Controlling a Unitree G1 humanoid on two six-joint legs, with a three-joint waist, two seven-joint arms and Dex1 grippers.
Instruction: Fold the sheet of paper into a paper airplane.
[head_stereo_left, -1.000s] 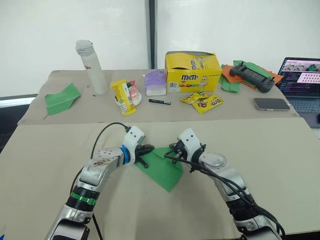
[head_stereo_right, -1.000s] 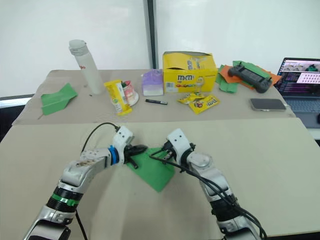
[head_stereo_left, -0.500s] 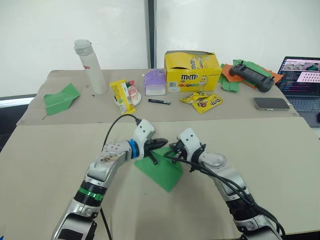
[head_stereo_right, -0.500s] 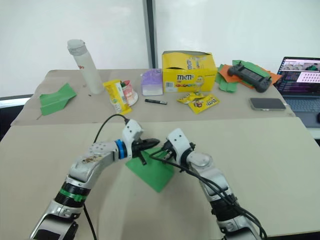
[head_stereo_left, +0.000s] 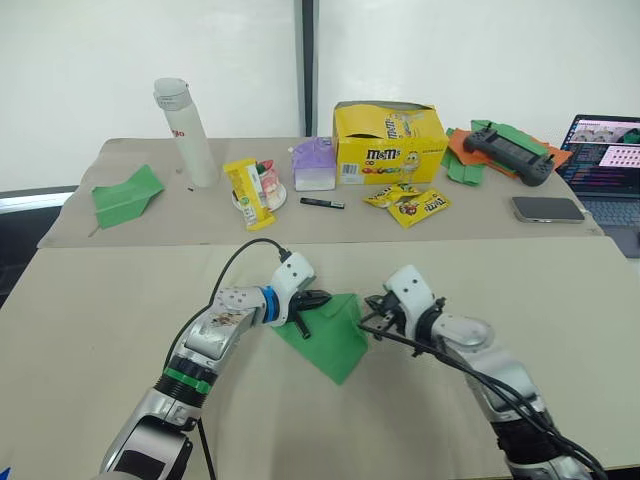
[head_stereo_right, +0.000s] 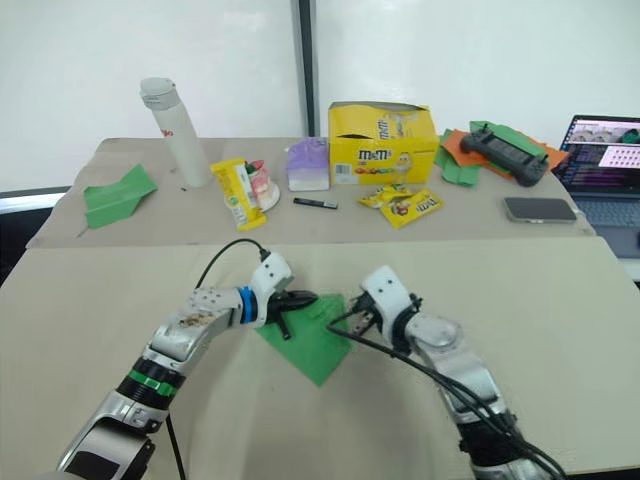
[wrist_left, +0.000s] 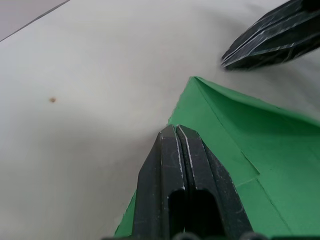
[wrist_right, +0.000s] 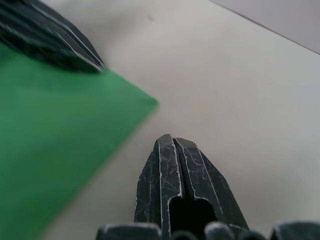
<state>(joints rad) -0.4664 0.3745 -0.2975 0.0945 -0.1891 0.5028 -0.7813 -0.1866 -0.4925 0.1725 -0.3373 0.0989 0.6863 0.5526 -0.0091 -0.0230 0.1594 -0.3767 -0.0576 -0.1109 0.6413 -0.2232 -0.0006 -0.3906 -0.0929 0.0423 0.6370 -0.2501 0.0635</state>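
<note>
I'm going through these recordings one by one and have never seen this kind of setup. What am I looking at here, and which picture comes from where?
This is a humanoid robot folding paper. The two wide pictures come from a stereo camera on its head, looking down over both arms. The two close-ups come from cameras on its wrists, looking along each hand's black fingers.

On the near table lies the sheet of paper, bright green and already folded into a pointed shape. The left hand has its fingers shut and presses on the paper's edge. The right hand, also shut, sits just off the paper's corner, holding nothing.

The far table carries a white bottle, a yellow candy box, snack packets, another green paper dart, a black gamepad on crumpled papers, a phone and a laptop.
</note>
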